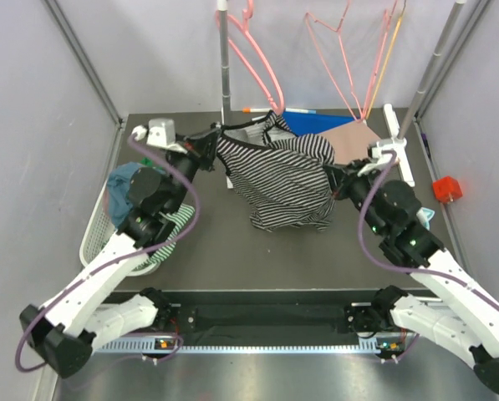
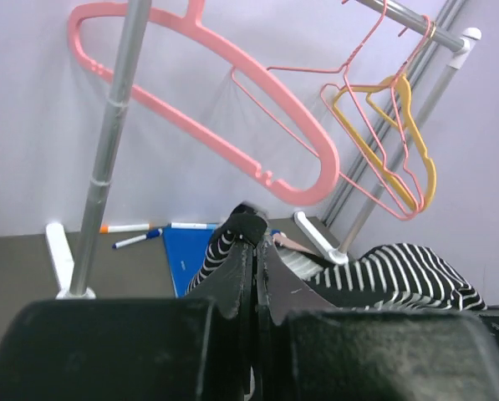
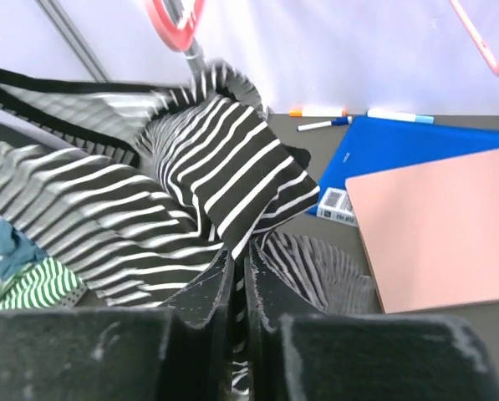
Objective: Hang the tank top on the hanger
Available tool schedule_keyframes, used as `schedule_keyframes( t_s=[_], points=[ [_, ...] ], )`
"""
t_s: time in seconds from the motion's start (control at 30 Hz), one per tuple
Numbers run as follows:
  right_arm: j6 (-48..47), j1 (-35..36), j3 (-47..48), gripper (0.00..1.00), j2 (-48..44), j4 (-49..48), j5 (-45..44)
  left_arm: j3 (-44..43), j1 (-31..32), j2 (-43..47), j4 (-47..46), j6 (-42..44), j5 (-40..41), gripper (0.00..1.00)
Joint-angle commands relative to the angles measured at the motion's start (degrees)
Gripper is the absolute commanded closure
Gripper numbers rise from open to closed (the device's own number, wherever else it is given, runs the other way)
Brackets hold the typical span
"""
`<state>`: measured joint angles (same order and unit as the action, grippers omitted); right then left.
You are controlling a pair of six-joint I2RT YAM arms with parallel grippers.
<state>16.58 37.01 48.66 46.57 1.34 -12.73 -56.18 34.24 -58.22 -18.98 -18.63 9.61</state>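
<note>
The black-and-white striped tank top point(image 1: 282, 180) hangs stretched between my two grippers above the table's back half. My left gripper point(image 1: 213, 148) is shut on its left upper edge; in the left wrist view point(image 2: 253, 234) the striped cloth point(image 2: 399, 276) trails to the right. My right gripper point(image 1: 333, 180) is shut on its right side; in the right wrist view point(image 3: 242, 251) the fabric point(image 3: 224, 180) bunches in front of the jaws. The thick pink hanger point(image 1: 253, 54) hangs on the rail at the back, above the top. It shows large in the left wrist view point(image 2: 232, 117).
Thin pink wire hangers point(image 1: 341, 58) and an orange-yellow hanger point(image 1: 385, 50) hang back right. A blue board point(image 1: 312, 123) and a pink board point(image 1: 353, 140) lie at the back with markers point(image 1: 257, 109). A white basket point(image 1: 99, 234) with teal and green-striped cloth stands at the left. A red object point(image 1: 447, 189) is at the right.
</note>
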Motion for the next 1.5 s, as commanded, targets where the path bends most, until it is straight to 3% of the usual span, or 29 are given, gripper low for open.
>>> schedule_keyframes(
  t_s=[0.0, 0.03, 0.07, 0.1, 0.23, 0.43, 0.67, 0.83, 1.07, 1.27, 1.47],
  points=[
    [2.8, 0.5, -11.2, 0.81, -3.2, -0.7, -2.0, 10.1, 0.0, 6.6, 1.8, 0.6, -0.3, 1.00],
    [3.8, 0.5, -13.5, 0.71, -3.1, -0.5, -2.1, 16.3, 0.1, 8.5, 1.7, -0.4, -0.7, 1.00],
    [4.7, 0.4, -15.8, 0.53, -2.7, -0.1, -2.2, 19.5, 0.0, 9.1, 1.3, -2.3, -5.0, 0.98],
    [6.3, 0.4, -19.6, 0.35, -1.7, 0.3, -2.4, 25.4, 0.1, 9.1, 0.3, -2.8, -7.7, 0.75],
    [8.5, 0.5, -25.5, 0.25, 0.4, 1.9, -1.2, 35.1, 0.7, 5.5, -1.3, -7.7, -15.2, 0.21],
    [6.9, 0.5, -22.3, 0.22, -9.4, 9.5, -0.8, 35.4, 1.2, 9.7, 5.0, -6.6, -8.1, 0.02],
    [2.8, 0.5, -10.4, 0.18, -19.6, 16.9, -0.7, 28.3, 1.1, 9.1, 10.0, -1.0, -4.6, 0.02],
    [-2.4, 0.5, 1.1, 0.12, -17.4, 14.9, -1.4, 26.4, 1.2, 7.4, 15.5, -3.0, -1.9, 0.02],
    [-7.1, 0.5, 18.6, 0.10, -2.1, 9.7, 1.2, 26.7, 1.2, 10.3, 18.0, -4.6, -8.0, 0.02],
    [-12.2, 0.5, 25.0, 0.07, 11.4, -4.2, 20.2, 28.5, 1.2, 10.6, 19.5, -4.0, -6.5, 0.01],
    [-14.5, 0.5, 29.3, 0.01, 22.9, -14.2, 15.7, 30.6, 1.3, 11.8, 18.5, -4.0, -7.1, 0.02]
  ],
)
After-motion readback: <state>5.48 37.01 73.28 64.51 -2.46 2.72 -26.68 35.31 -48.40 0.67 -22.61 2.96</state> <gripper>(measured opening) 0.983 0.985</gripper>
